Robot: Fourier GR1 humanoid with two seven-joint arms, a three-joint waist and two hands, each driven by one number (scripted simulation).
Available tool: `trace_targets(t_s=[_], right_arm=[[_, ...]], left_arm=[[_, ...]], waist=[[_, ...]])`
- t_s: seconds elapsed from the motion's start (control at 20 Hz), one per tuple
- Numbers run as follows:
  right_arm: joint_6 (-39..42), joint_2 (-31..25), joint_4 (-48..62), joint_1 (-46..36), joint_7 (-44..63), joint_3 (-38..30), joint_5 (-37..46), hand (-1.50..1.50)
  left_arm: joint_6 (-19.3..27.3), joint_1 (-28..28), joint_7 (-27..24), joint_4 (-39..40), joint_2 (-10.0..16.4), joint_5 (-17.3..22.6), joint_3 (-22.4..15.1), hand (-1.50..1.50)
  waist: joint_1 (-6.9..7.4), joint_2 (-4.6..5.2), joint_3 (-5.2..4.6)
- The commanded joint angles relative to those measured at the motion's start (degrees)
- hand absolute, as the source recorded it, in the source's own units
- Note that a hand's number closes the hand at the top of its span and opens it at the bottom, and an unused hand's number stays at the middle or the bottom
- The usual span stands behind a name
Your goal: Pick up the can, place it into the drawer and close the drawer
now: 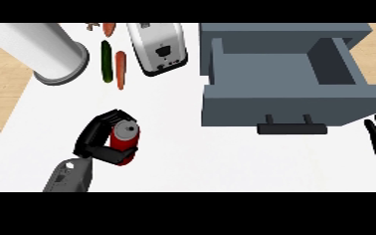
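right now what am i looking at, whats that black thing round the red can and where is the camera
This is one view, from the robot's head, looking steeply down at a white counter. The grey forearm at lower left ends in the robot's black left hand, curled round a red can with a silver top. A sliver of its right hand shows at the right edge. At upper right stands an open grey drawer with a black handle. At the back lie a large white cylinder, a green cucumber, orange carrots and a silver toaster.
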Motion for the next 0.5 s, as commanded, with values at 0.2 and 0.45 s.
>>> trace_targets(t_s=[0.2, 0.45], right_arm=[[0.37, -0.37, 1.68, -0.82, -1.18, -1.14, -0.11, -1.50], [-2.06, 0.44, -3.49, 1.78, 2.19, 0.85, -1.24, -1.50]], left_arm=[[4.64, -1.24, 5.66, -5.32, -2.74, 4.52, 3.19, 1.50], [15.46, -0.66, 7.39, -6.97, -1.03, 8.32, 12.33, 1.50]], waist=[[0.13, 0.01, 0.02], [0.30, -0.21, 0.02]])
